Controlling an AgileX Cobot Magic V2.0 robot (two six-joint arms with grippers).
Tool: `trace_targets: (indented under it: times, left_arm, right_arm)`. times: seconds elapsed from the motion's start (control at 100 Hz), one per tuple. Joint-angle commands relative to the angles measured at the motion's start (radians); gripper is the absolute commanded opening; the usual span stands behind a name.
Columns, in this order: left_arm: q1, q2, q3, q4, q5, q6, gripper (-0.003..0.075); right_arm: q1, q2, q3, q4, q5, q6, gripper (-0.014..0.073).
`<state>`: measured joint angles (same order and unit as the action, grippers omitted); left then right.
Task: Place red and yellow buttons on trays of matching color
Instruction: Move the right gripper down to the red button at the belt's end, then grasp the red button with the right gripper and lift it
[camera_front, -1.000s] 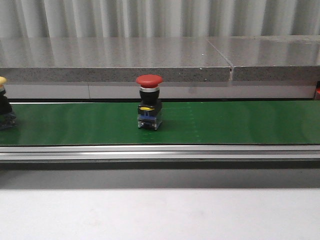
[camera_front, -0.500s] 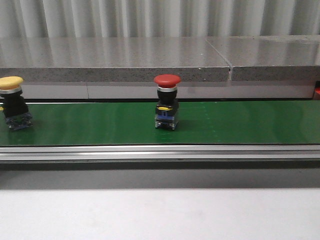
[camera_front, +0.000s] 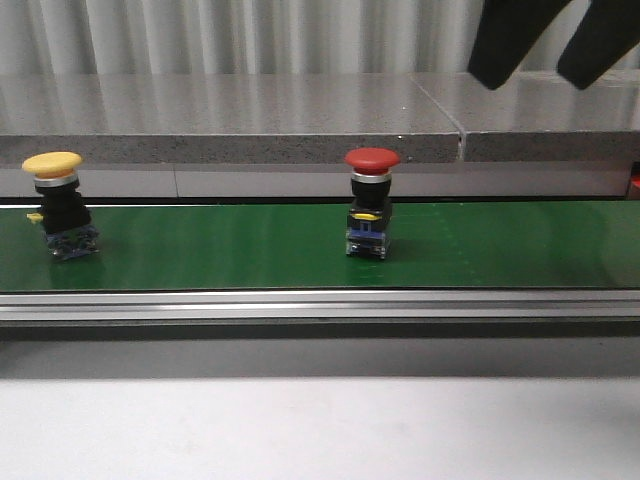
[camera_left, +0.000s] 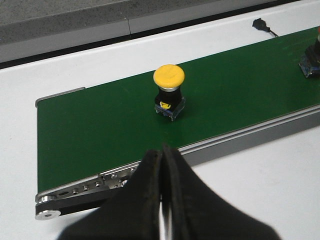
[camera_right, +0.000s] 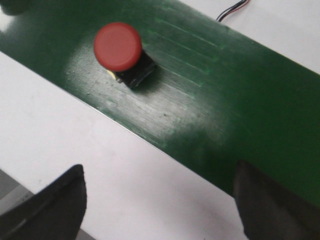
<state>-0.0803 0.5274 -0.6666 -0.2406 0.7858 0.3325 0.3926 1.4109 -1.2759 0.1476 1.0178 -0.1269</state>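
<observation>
A red button (camera_front: 372, 201) stands upright mid-belt on the green conveyor belt (camera_front: 200, 255). A yellow button (camera_front: 58, 204) stands near the belt's left end. My right gripper (camera_front: 545, 45) hangs open, high up and to the right of the red button. The right wrist view shows the red button (camera_right: 118, 46) from above, well ahead of the spread right gripper (camera_right: 160, 170), which holds nothing. My left gripper (camera_left: 163, 151) is shut and empty, hovering over the belt's near rail, short of the yellow button (camera_left: 169, 92). The trays are out of view.
A grey stone ledge (camera_front: 230, 120) runs behind the belt, and an aluminium rail (camera_front: 320, 305) along its front. White tabletop (camera_front: 320, 430) lies nearer me. A black cable end (camera_left: 262, 25) rests beyond the belt. A small red object (camera_front: 635, 182) peeks in at the right edge.
Both buttons have travelled right along the belt, and the yellow one is now fully in view. My right gripper's fingers have entered the front view at top right.
</observation>
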Motion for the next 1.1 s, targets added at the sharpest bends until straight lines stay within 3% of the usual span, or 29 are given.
trace_targets:
  times: [0.0, 0.34, 0.69, 0.95, 1.09]
  left_arm:
    - [-0.008, 0.002, -0.027, -0.025, -0.064, -0.003, -0.002]
    - [-0.008, 0.002, -0.027, -0.025, -0.064, -0.003, -0.002]
    - [-0.008, 0.002, -0.027, -0.025, -0.064, -0.003, -0.002]
    - [-0.008, 0.002, -0.027, -0.025, -0.064, -0.003, -0.002]
    - [-0.008, 0.002, -0.027, -0.025, -0.064, -0.003, -0.002]
  right_arm:
    - [0.014, 0.036, -0.081, 0.004, 0.006, -0.01, 0.0603]
    - [0.014, 0.242, -0.236, 0.03, 0.131, -0.01, 0.0603]
    - [0.014, 0.354, -0.307, 0.024, 0.065, -0.027, 0.0587]
    - [-0.008, 0.363, -0.307, -0.003, 0.072, -0.027, 0.0262]
    - [-0.034, 0.356, -0.307, -0.003, 0.073, -0.027, 0.0194]
